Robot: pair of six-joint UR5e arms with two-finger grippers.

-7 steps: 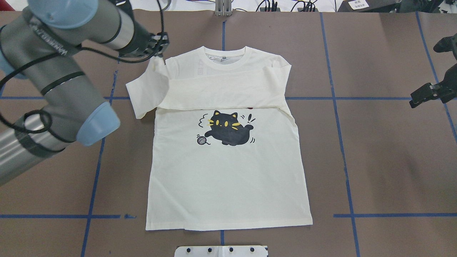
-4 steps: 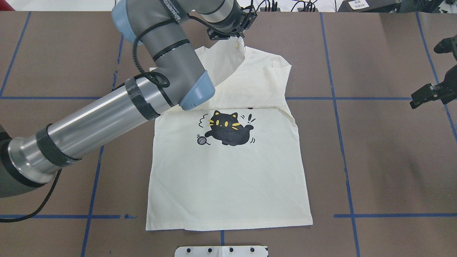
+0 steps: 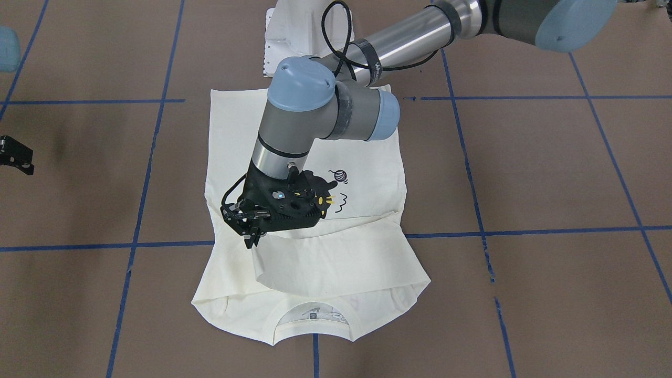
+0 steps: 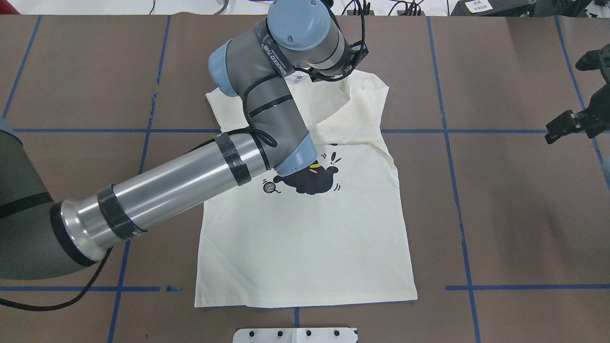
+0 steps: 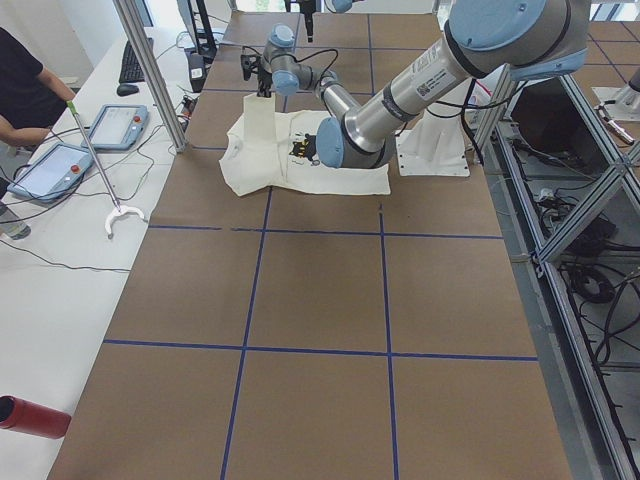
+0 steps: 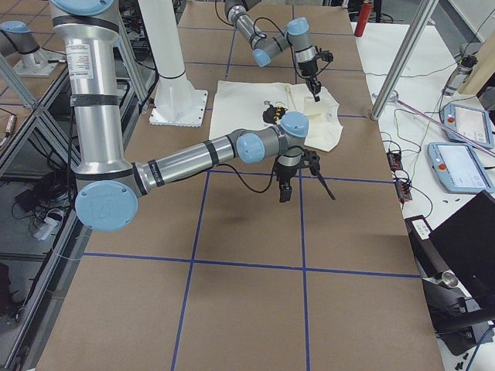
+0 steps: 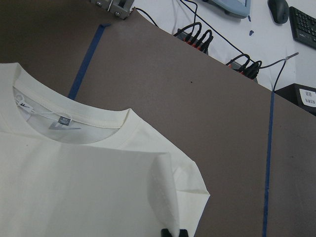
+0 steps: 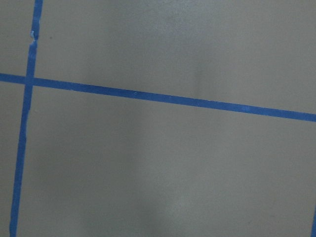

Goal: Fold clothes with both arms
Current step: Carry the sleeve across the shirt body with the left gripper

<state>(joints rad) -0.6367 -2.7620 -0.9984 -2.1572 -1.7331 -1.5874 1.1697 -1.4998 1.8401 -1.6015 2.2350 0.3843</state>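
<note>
The cream shirt (image 4: 305,238) lies front up on the brown table, its cat print (image 4: 317,182) partly under my left arm. One sleeve is folded flat across the chest. My left gripper (image 4: 341,82) is shut on the cuff of the other sleeve (image 3: 294,262) and holds it raised above the chest near the collar (image 7: 74,116). It also shows in the front view (image 3: 251,240), and its fingertips (image 7: 174,232) pinch the fabric in the left wrist view. My right gripper (image 4: 572,125) hangs open and empty above bare table, well off to the right of the shirt.
The white pedestal base (image 4: 295,335) sits at the table's near edge, just below the shirt's hem. Blue tape lines (image 8: 163,98) grid the table. Cables and power plugs (image 7: 195,37) lie past the far edge. An operator (image 5: 25,95) stands beyond the table.
My left gripper has carried the sleeve cuff from the shoulder on my left rightward across the collar, dragging the sleeve over the chest. The right arm has stayed in place.
</note>
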